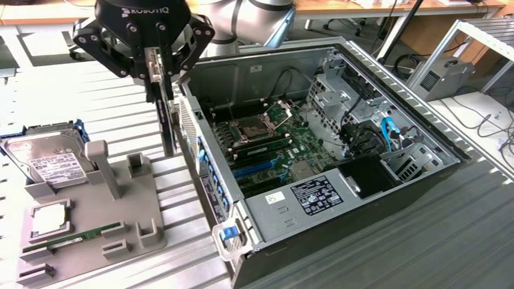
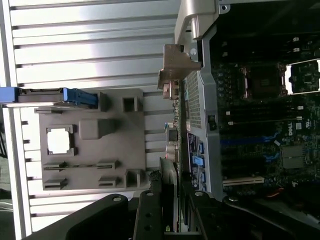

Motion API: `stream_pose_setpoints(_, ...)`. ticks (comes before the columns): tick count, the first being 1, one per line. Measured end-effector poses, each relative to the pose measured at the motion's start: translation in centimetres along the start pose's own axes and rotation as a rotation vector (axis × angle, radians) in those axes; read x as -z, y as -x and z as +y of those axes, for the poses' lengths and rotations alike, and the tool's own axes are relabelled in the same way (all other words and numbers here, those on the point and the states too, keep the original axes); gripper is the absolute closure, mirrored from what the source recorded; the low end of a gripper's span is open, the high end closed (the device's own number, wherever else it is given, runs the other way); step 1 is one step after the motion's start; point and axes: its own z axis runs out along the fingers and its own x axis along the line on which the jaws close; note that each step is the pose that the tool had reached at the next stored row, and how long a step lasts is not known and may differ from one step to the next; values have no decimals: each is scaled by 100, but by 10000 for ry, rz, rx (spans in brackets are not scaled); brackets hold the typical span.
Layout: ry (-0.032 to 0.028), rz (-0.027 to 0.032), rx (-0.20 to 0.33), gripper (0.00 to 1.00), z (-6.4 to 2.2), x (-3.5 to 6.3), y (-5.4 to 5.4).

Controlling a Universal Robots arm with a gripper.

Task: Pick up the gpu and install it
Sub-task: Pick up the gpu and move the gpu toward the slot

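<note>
— Fingers (image 2: 149, 220) of the gripper (image 1: 163, 77) are sitting partly closed, pinching the graphics card (image 1: 167, 123) by its upper end and holding it in the air.
— It's showing edge-on, looking like a thin dark slab.
— Underneath, a ribbed metal table (image 1: 362, 265) is carrying an open computer case (image 1: 241, 75) and a grey holder (image 1: 132, 201); wooden desks (image 1: 345, 7) are running behind.
— Card's hanging upright, long axis vertical, lower end pointing down between holder and case, just beside the case wall.

Gripper (image 2: 170, 200) clamps gpu (image 2: 169, 170) (edge-on) between grey fixture (image 2: 90, 150) and open case (image 2: 200, 100).
</note>
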Motion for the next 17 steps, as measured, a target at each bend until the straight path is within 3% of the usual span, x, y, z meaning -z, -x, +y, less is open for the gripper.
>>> stream_pose_setpoints(17, 0, -1, 0, 74, 13, -5, 172)
